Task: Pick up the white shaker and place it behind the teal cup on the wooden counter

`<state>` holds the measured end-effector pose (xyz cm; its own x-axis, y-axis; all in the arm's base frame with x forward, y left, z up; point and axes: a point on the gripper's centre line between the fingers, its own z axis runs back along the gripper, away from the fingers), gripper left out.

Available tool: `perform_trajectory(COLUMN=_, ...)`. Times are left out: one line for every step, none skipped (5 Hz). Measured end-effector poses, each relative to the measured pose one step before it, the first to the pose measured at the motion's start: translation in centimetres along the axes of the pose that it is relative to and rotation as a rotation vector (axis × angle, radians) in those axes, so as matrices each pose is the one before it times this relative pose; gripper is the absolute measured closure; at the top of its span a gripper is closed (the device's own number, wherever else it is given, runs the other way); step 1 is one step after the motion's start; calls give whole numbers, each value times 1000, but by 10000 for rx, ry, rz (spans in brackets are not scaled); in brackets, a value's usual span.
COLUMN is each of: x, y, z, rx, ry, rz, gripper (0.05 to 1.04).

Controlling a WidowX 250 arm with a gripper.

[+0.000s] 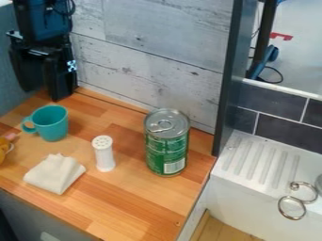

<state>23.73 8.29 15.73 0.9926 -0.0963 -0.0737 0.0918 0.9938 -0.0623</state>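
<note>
Camera view: the black gripper (43, 94) hangs near the plank wall (148, 70), fingers apart and empty, seemingly set back to clear the teal mug (52, 124).

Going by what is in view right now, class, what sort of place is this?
Probably a toy or mock kitchen: a teal mug and a green food can stand on a wooden counter, beside a white ridged drainboard.
</note>
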Motion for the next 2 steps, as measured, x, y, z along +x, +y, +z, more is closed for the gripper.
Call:
perform_trajectory(x=40, y=21, z=-645, rx=-58, ry=160, rz=-11, gripper=83)
perform_trajectory(x=1845, y=-291, z=-1840, rx=1126, ry=-780, rz=-807, gripper=83)
